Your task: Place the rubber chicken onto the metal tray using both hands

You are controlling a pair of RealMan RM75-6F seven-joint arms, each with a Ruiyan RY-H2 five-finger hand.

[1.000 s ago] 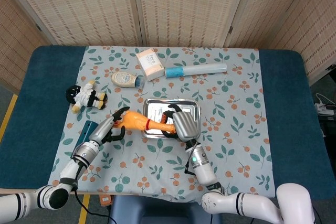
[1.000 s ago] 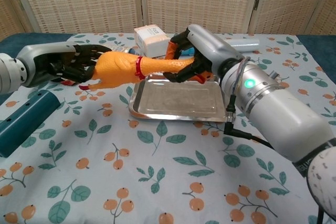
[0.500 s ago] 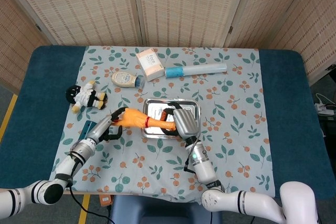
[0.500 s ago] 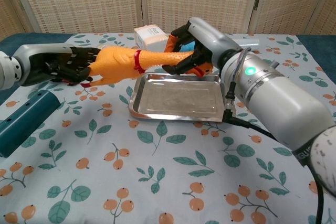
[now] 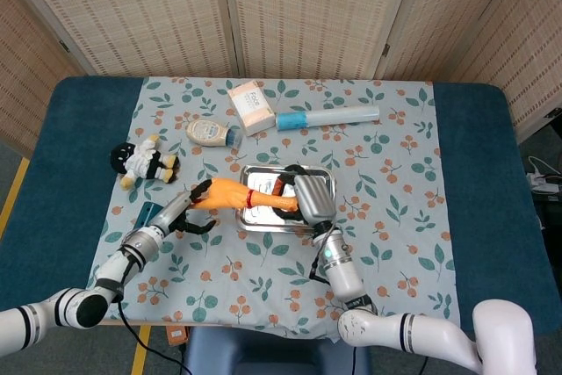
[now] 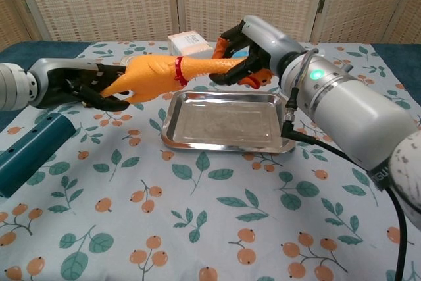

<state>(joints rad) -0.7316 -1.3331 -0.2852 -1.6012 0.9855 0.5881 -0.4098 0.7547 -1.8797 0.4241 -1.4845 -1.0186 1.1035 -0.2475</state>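
Both hands are gripping the rubber chicken (image 6: 164, 72) and holding it in the air over the left rim of the metal tray (image 6: 227, 123). The left hand (image 6: 89, 87) is wrapping dark fingers around the chicken's body end, while the right hand (image 6: 247, 47) is clasping its neck end above the tray's far edge. A leaf-and-berry patterned cloth (image 5: 386, 208) is covering the blue table (image 5: 479, 173), with woven screens (image 5: 307, 6) standing behind.

No lettering on any item is legible.
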